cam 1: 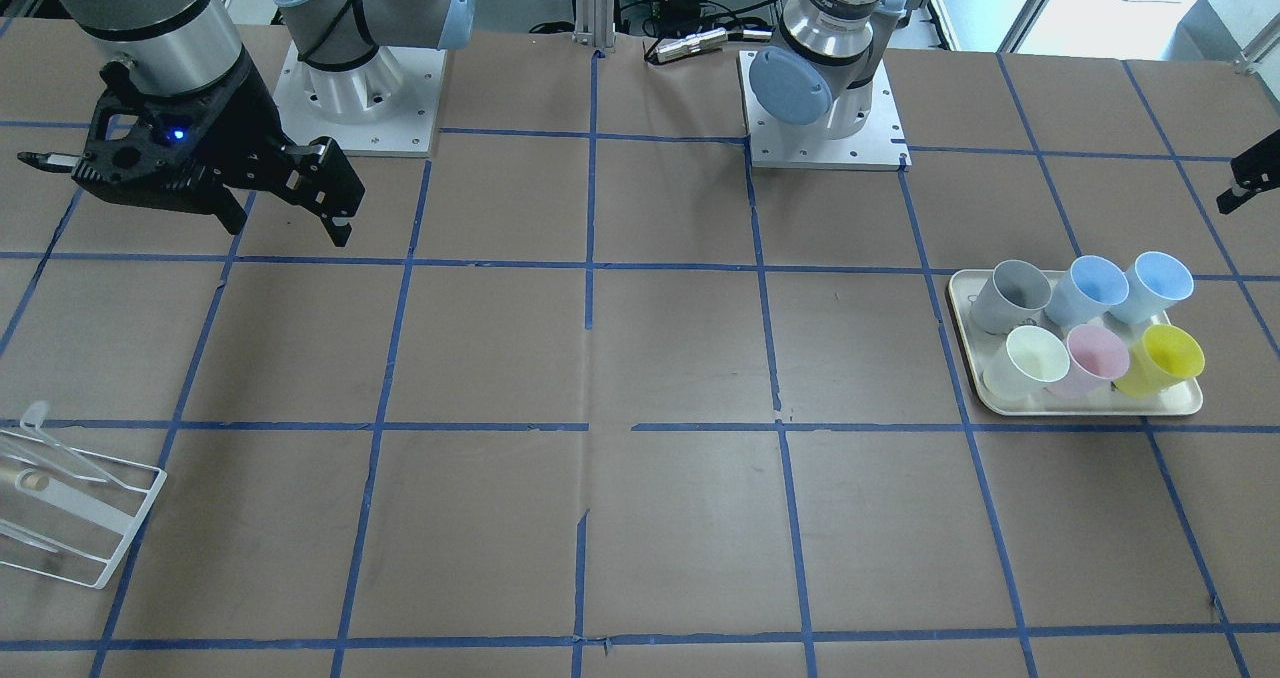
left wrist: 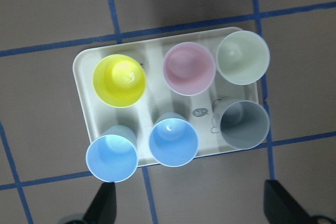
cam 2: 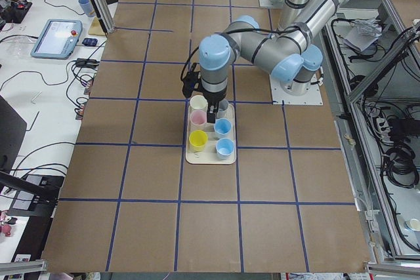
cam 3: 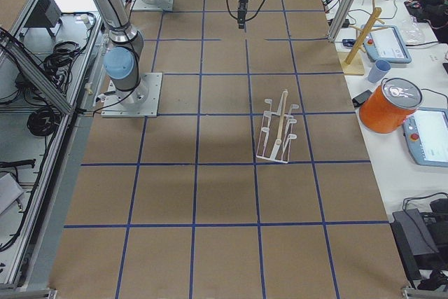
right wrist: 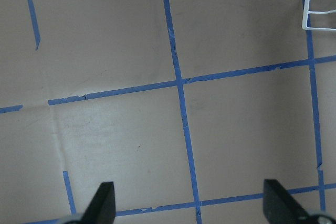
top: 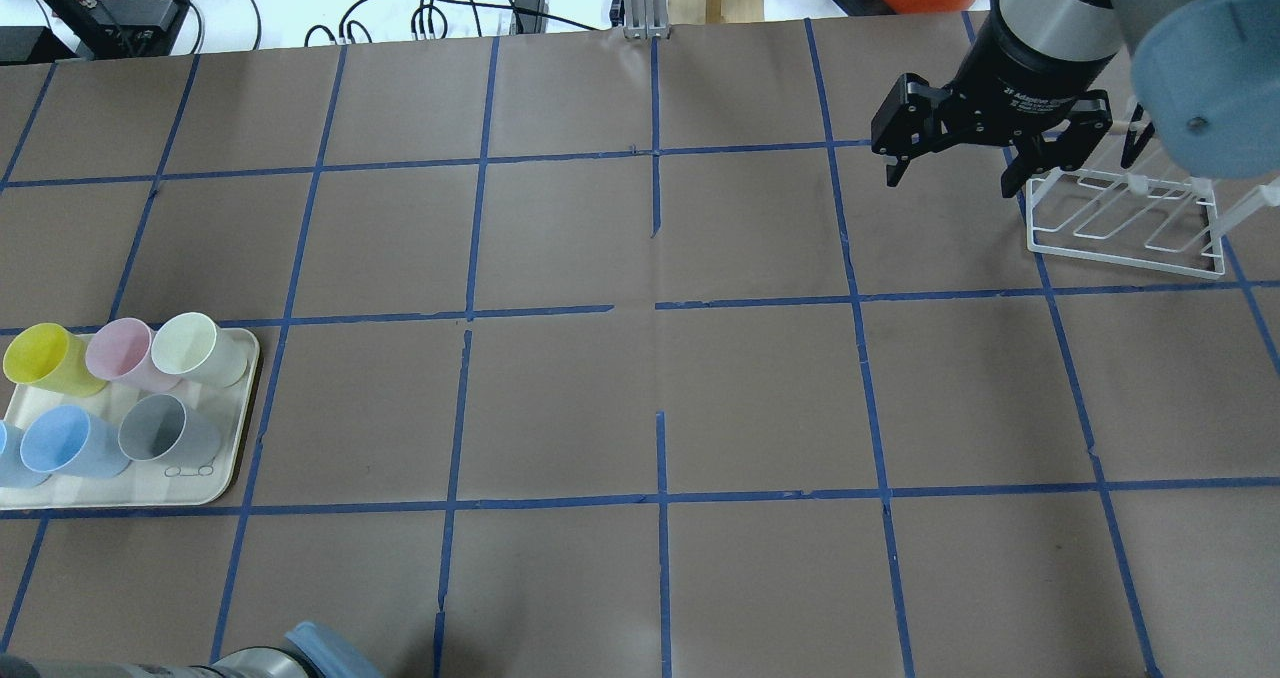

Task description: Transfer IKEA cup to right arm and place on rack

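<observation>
Your left gripper (left wrist: 195,211), fingers spread wide, hangs over six cups packed in two rows on the cream tray (left wrist: 152,60). In its wrist view the middle sky-blue cup (left wrist: 173,142) is hemmed in. The corner sky-blue cup (left wrist: 112,158) is at 9 o'clock, the grey cup (left wrist: 244,124) at 3 and the pink cup (left wrist: 188,68) at 12, with narrow gaps between. Only 6 o'clock is open. Overhead, broad brown table (top: 560,398) runs from the tray toward the rack (top: 1125,257) at 2 o'clock.

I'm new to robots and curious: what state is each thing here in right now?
Tray: holds six cups.
Blue cups: upright, empty.
Grey cup: upright, empty.
Pink cup: upright, empty.
Yellow cup: upright, empty.
Cream cup: upright, empty.
Rack: empty.
Left gripper: open, empty, over tray.
Right gripper: open, empty, raised.
</observation>
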Controlling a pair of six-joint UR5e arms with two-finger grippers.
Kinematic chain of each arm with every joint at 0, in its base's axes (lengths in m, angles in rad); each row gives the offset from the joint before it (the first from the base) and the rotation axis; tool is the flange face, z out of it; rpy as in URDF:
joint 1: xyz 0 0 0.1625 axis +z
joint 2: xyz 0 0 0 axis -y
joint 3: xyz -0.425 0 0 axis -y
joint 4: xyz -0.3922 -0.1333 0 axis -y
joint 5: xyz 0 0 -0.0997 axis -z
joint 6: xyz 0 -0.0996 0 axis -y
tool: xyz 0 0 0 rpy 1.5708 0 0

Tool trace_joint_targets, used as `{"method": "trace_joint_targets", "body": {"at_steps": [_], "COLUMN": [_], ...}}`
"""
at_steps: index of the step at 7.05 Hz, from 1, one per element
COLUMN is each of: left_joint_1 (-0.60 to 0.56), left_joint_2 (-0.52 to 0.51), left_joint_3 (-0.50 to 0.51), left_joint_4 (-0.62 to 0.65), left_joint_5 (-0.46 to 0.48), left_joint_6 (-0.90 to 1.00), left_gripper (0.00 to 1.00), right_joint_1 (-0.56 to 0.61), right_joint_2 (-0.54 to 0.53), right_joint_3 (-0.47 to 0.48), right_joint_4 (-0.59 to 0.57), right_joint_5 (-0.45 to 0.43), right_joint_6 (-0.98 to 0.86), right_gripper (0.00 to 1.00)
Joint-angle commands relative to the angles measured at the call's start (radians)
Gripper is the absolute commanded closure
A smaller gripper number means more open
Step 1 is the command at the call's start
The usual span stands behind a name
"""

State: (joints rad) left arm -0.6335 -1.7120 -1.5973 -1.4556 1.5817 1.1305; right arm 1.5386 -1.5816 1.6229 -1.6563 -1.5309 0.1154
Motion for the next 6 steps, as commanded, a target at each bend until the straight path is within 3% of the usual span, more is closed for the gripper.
{"method": "trace_joint_targets", "body": {"at_steps": [1,5,6], "left_joint_1": [0.122,0.159,0.158], "left_joint_2": [-0.098,-0.184,-0.213], "left_joint_3": [-0.047,-0.136,-0.141], "left_joint_4": [0.148,0.239,0.326], "left_joint_5": [-0.009,-0.012,-0.014], "left_joint_6": [0.161,0.161,0.166], "left_gripper": [0.00,0.00,0.00], "right_joint_1": [0.000,0.000,0.000], "right_joint_2": [0.000,-0.001,-0.001], "right_joint_3": [0.000,0.006,0.006], "right_joint_4": [0.000,0.000,0.000], "right_joint_5": [-0.002,0.001,0.002], "right_joint_6": [0.000,0.000,0.000], "right_gripper": [0.00,0.00,0.00]}}
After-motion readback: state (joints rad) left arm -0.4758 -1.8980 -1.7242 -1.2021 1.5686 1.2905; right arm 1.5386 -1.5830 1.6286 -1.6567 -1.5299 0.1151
